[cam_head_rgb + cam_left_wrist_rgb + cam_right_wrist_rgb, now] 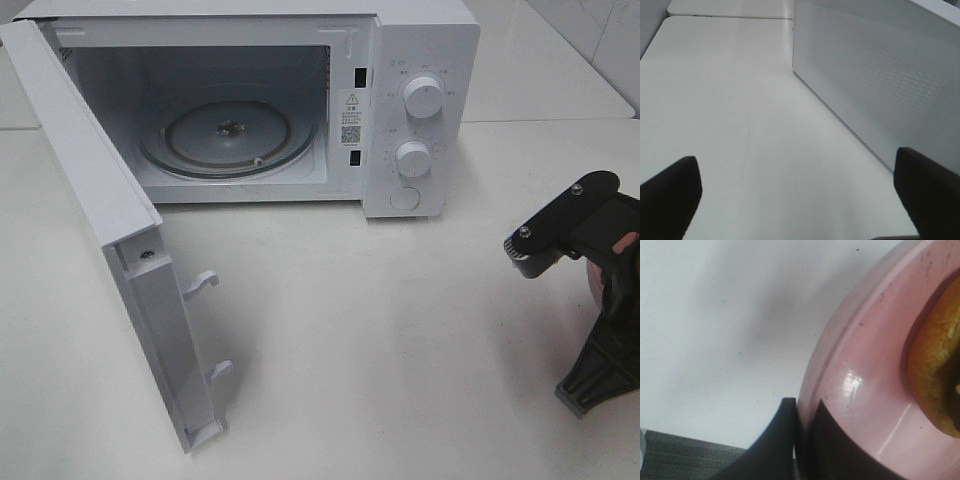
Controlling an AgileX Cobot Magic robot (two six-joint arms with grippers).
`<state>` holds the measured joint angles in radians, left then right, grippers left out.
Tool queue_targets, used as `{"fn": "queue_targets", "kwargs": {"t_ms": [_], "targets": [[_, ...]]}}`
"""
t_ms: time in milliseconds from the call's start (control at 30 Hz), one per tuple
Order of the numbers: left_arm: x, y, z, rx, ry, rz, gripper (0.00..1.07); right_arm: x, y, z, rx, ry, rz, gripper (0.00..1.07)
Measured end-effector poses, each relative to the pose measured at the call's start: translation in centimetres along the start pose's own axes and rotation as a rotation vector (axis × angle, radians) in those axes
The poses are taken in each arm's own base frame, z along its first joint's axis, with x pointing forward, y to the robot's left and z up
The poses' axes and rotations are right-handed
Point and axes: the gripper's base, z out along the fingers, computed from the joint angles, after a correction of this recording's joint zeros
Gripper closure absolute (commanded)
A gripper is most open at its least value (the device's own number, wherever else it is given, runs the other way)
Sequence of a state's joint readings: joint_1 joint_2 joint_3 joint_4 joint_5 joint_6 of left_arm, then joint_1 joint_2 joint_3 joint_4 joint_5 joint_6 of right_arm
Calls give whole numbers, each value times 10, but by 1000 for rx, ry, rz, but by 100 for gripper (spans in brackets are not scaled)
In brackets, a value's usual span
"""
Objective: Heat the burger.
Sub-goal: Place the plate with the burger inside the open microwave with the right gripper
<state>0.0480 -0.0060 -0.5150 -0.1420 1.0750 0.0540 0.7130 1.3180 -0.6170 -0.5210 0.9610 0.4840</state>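
while the high camera takes in the whole white microwave point(420, 60), with its door point(90, 180) swung wide towards the left and the bare glass turntable point(228, 135) lying inside, it shows no clear sight of the burger. only the black right arm point(580, 230) shows there, at the right edge over the pale worktop point(380, 320), well apart from the oven's two round knobs point(424, 97).

the right wrist camera supplies what that view lacks. the right end effector point(801, 420) is pressed together on the rim of a pink plate point(865, 365), one dark finger on the outside of the rim and the other on the inside. the burger point(935, 370) sits on that plate, seen only as a slice of golden-brown bun at the frame's edge. the white worktop lies beyond the plate's rim.

the left end effector point(800, 195) appears in its own wrist view alone. its two dark fingers point(670, 195) stand spread far apart with nothing between them, above the worktop. just beside them runs the dotted white panel of the microwave door, a face of it that the high camera does not show.
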Motion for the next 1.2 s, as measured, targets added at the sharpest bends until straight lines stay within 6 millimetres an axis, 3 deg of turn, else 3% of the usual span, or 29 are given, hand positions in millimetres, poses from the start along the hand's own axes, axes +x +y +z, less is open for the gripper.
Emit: {"fn": "queue_targets", "kwargs": {"t_ms": [733,1200], "targets": [[0,0,0,0,0,0,9,12,51,-25,2,-113,-266,107],[0,0,0,0,0,0,9,17,68,-35,15,-183,-419,107]]}}
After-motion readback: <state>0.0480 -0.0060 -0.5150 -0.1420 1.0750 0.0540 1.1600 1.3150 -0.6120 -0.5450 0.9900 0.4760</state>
